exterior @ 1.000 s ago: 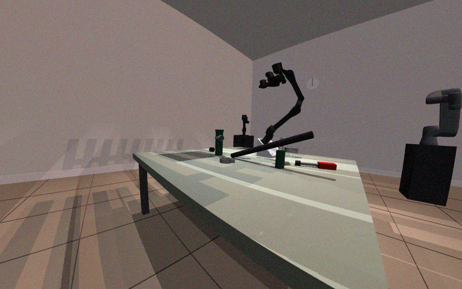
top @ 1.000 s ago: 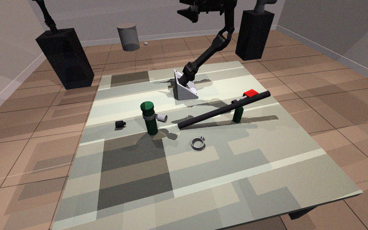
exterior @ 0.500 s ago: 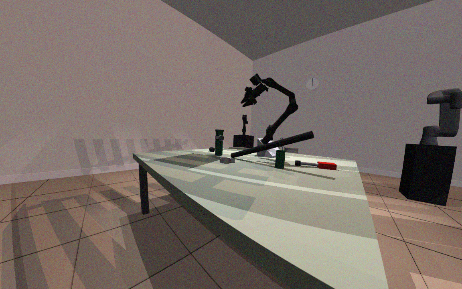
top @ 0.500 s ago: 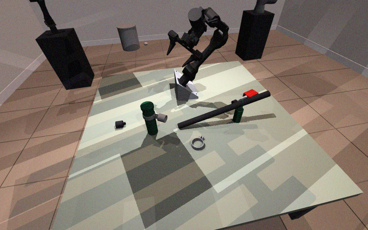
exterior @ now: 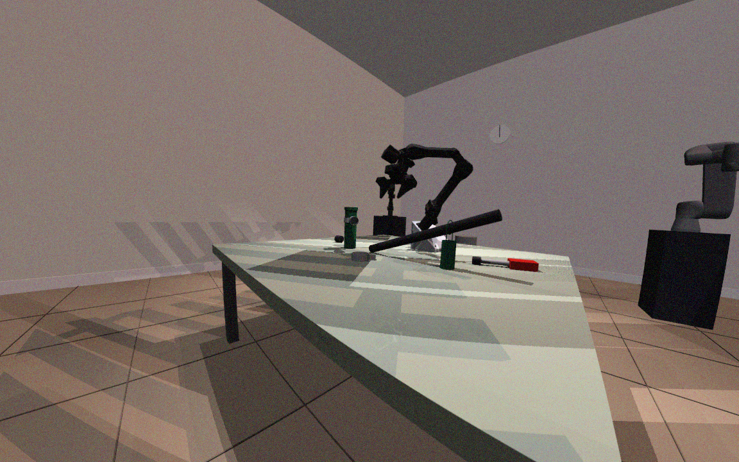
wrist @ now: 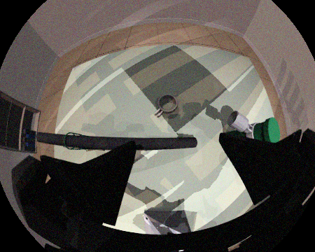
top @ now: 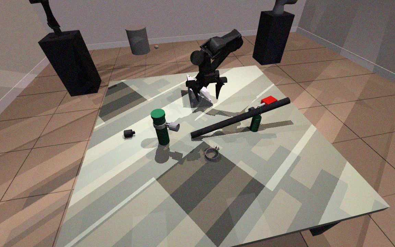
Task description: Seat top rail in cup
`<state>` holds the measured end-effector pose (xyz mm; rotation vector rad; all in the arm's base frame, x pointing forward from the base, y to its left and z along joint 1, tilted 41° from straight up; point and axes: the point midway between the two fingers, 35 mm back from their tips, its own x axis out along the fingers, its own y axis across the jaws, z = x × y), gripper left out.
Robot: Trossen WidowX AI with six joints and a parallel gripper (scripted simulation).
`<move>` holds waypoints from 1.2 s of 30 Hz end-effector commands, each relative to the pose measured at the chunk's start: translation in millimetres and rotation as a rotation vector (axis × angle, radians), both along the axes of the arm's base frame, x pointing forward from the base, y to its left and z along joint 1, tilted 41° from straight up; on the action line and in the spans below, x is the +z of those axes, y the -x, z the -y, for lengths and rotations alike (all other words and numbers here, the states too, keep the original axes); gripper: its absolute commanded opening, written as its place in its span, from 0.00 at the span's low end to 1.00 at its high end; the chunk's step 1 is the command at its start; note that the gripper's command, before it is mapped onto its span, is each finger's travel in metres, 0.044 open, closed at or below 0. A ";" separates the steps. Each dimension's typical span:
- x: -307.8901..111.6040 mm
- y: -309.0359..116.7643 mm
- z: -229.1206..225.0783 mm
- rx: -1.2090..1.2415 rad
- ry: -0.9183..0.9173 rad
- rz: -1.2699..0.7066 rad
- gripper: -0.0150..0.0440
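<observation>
The black rail (top: pixel 223 124) (exterior: pixel 418 236) (wrist: pixel 164 143) slants through the thin wire loop on the short green post (top: pixel 255 123) (exterior: pixel 448 255). Its low end is at the table top, apart from the cup; its other end is raised. The big green post (top: pixel 163 136) (exterior: pixel 349 238) stands upright. Its grey band (top: pixel 159 126) sits high, below the green cap (top: pixel 157 113) (wrist: pixel 272 130). The grey rail-end cup (top: pixel 174 126) (wrist: pixel 238 120) hangs on the band's side facing the rail. My gripper (top: pixel 207 99) (exterior: pixel 391 197) is open and empty, above the table and clear of the rail.
A loose grey ring band (top: pixel 212 159) (exterior: pixel 360 256) lies near the rail's low end. A small black part (top: pixel 128 133) (exterior: pixel 339 239) lies beyond the big post. A red-handled tool (top: pixel 268 100) (exterior: pixel 522 264) lies behind the short post. The arm's pale base bracket (exterior: pixel 432 244) is behind the rail.
</observation>
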<state>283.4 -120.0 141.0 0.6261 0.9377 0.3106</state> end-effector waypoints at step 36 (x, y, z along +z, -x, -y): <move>-129.9 -28.2 84.5 0.733 0.763 0.331 1.00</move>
